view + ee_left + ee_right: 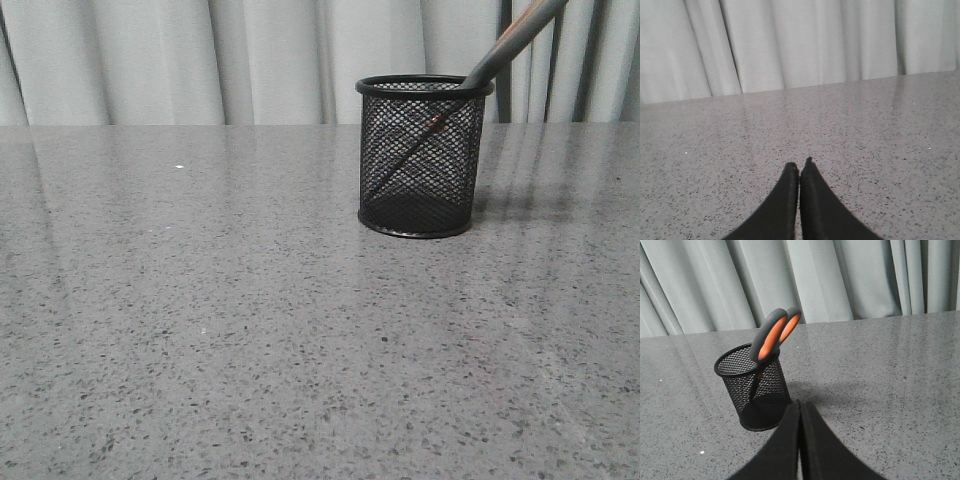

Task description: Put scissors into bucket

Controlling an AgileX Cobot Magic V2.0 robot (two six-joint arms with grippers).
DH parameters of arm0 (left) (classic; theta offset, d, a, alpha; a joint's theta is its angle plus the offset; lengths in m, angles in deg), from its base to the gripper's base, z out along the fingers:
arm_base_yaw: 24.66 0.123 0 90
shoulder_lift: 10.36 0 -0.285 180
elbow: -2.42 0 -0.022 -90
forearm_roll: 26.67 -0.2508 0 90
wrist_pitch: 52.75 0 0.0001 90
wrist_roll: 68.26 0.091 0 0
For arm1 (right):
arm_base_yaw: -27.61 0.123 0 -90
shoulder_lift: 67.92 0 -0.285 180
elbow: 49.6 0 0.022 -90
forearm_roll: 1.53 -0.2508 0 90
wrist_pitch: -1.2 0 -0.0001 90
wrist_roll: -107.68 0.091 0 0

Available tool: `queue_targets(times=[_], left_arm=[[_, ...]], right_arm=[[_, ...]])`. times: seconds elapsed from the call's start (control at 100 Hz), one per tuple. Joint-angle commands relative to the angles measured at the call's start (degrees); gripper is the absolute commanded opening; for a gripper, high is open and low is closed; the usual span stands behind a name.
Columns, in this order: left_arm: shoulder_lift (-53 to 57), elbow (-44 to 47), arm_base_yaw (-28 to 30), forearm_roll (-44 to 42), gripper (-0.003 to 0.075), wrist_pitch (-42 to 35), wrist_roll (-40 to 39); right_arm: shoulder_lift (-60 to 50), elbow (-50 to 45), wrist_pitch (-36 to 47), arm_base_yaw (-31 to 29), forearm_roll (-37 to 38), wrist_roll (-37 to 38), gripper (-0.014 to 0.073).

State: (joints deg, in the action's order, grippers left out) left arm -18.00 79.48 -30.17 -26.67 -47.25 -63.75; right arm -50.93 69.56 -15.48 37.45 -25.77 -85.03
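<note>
The bucket, a black wire-mesh cup, stands upright on the grey speckled table, right of centre. The scissors stand in it, blades down, with the grey handles leaning out over the rim to the right. In the right wrist view the bucket and the orange-lined handle loops of the scissors show just beyond my right gripper, which is shut and empty, clear of the cup. My left gripper is shut and empty over bare table. Neither gripper shows in the front view.
The grey speckled table reaches back to a pale pleated curtain along its far edge. A tiny white speck lies on the table at the far left.
</note>
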Motion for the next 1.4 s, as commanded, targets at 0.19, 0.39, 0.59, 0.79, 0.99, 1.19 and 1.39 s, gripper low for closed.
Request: queue_targets(times=[0.19, 0.39, 0.59, 0.79, 0.99, 1.19, 1.39], left_arm=[[1.57, 1.62, 0.23, 0.32, -0.0021, -4.60, 0.08], [1.57, 1.62, 0.23, 0.32, -0.0021, -4.60, 0.08], [1.57, 1.62, 0.23, 0.32, -0.0021, -4.60, 0.08], [1.49, 1.62, 0.23, 0.32, -0.0021, -4.49, 0.08], [1.49, 1.62, 0.23, 0.32, -0.0021, -4.49, 0.08], [1.49, 1.62, 0.23, 0.32, -0.0021, -4.49, 0.08], [1.49, 1.62, 0.23, 0.32, -0.0021, -4.49, 0.08]], right_arm=[[0.53, 0.59, 6.89, -0.10, 3.82, -0.37, -0.0056], [-0.10, -6.70, 18.97, -1.26, 12.92, -0.27, -0.0056], [-6.91, -15.25, 18.93, -5.48, 19.89, 6.59, -0.0056], [-11.14, -18.01, 15.73, -9.80, 19.77, 6.77, -0.0056], [-11.14, -18.01, 13.82, -10.55, 20.19, 6.77, -0.0056], [-11.14, -18.01, 14.17, -10.55, 20.32, 6.77, -0.0056], [-11.14, -18.01, 14.17, -10.55, 20.32, 6.77, -0.0056]])
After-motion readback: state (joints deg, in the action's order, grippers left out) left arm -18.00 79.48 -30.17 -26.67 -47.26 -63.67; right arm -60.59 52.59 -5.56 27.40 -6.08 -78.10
